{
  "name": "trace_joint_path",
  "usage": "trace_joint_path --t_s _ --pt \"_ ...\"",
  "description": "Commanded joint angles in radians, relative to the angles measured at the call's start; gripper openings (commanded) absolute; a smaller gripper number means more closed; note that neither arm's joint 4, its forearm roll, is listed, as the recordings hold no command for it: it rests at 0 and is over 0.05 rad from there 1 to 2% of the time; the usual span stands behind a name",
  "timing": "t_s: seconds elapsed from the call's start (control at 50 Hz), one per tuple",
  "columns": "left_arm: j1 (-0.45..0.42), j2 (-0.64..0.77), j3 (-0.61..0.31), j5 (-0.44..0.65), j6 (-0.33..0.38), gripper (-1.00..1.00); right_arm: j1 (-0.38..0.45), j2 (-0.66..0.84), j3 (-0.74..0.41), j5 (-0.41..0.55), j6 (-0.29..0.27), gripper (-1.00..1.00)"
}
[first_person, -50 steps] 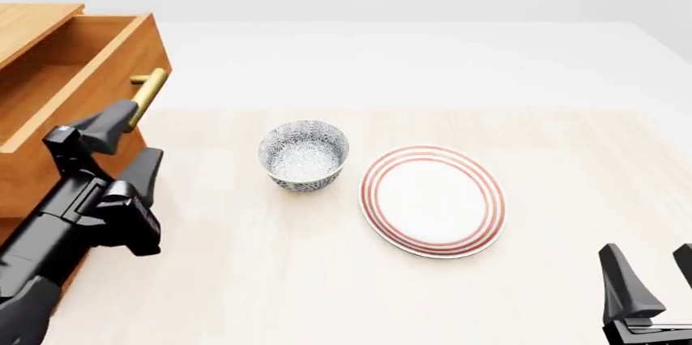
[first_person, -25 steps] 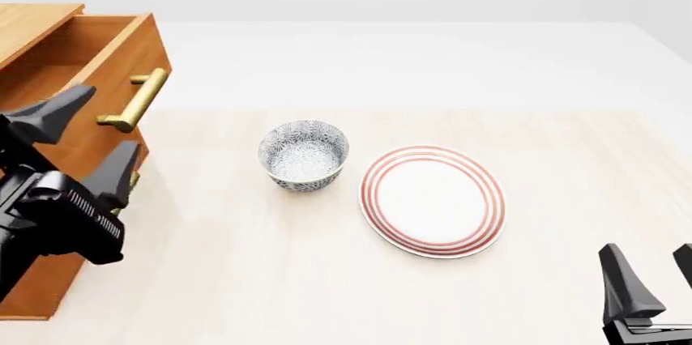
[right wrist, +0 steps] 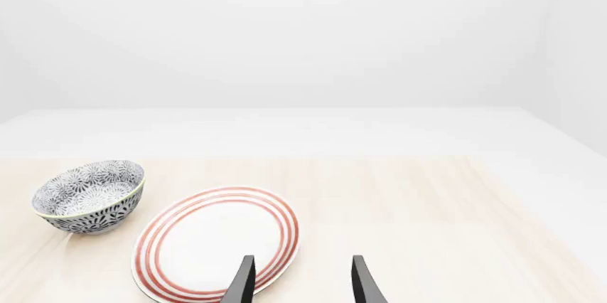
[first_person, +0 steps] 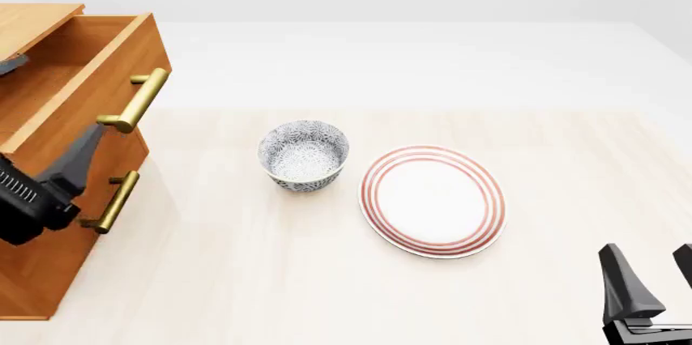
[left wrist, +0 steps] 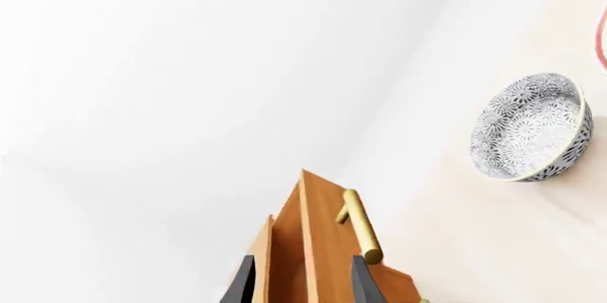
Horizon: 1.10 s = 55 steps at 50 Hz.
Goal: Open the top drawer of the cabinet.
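Nearest me, my right gripper (first_person: 656, 284) sits low at the table's (first_person: 324, 280) near right edge, fingers spread, holding nothing. My left gripper (first_person: 44, 122) hangs at far left, claw wide and empty, just beside the cabinet (first_person: 44, 264). The top drawer (first_person: 97, 78) stands pulled out, its brass handle (first_person: 135, 100) untouched. Mid-table: striped plate (first_person: 433, 200), then patterned bowl (first_person: 304, 155).
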Motion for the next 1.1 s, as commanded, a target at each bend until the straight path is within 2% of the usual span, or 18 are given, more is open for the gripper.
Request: trace_joint_path --t_s 0.02,0.1,0.14,0.2,0.22,0.32,0.34,0.36,0.42,0.54,0.58,0.62,0.66,0.94,1.1 --pt "0.032 0.01 -0.152 0.215 -0.199 1.0 0.0 0.0 0.0 0.0 0.0 1.0" --pt "0.077 0.018 -0.224 0.309 -0.266 1.0 0.0 0.0 0.0 0.0 0.0 1.0" --pt "0.063 0.045 -0.263 0.336 -0.301 1.0 0.0 0.0 0.0 0.0 0.0 1.0" --pt "0.083 0.04 -0.278 0.362 -0.312 1.0 0.0 0.0 0.0 0.0 0.0 1.0" --pt "0.088 0.061 -0.314 0.397 -0.348 1.0 0.0 0.0 0.0 0.0 0.0 1.0" --pt "0.09 0.078 -0.368 0.452 -0.409 1.0 0.0 0.0 0.0 0.0 0.0 1.0" --pt "0.1 0.091 -0.399 0.483 -0.447 1.0 0.0 0.0 0.0 0.0 0.0 1.0" --pt "0.1 0.091 -0.399 0.483 -0.447 1.0 0.0 0.0 0.0 0.0 0.0 1.0" --pt "0.077 0.148 -0.482 0.539 -0.55 1.0 0.0 0.0 0.0 0.0 0.0 1.0" --pt "0.093 0.201 -0.559 0.612 -0.641 1.0 0.0 0.0 0.0 0.0 0.0 1.0" --pt "0.119 0.195 -0.569 0.624 -0.64 1.0 0.0 0.0 0.0 0.0 0.0 1.0" --pt "0.109 0.217 -0.593 0.639 -0.676 1.0 0.0 0.0 0.0 0.0 0.0 1.0" --pt "0.161 0.207 -0.608 0.667 -0.673 1.0 0.0 0.0 0.0 0.0 0.0 1.0" --pt "0.189 0.253 -0.708 0.777 -0.804 1.0 0.0 0.0 0.0 0.0 0.0 1.0" --pt "0.157 0.301 -0.72 0.791 -0.875 1.0 0.0 0.0 0.0 0.0 0.0 1.0"
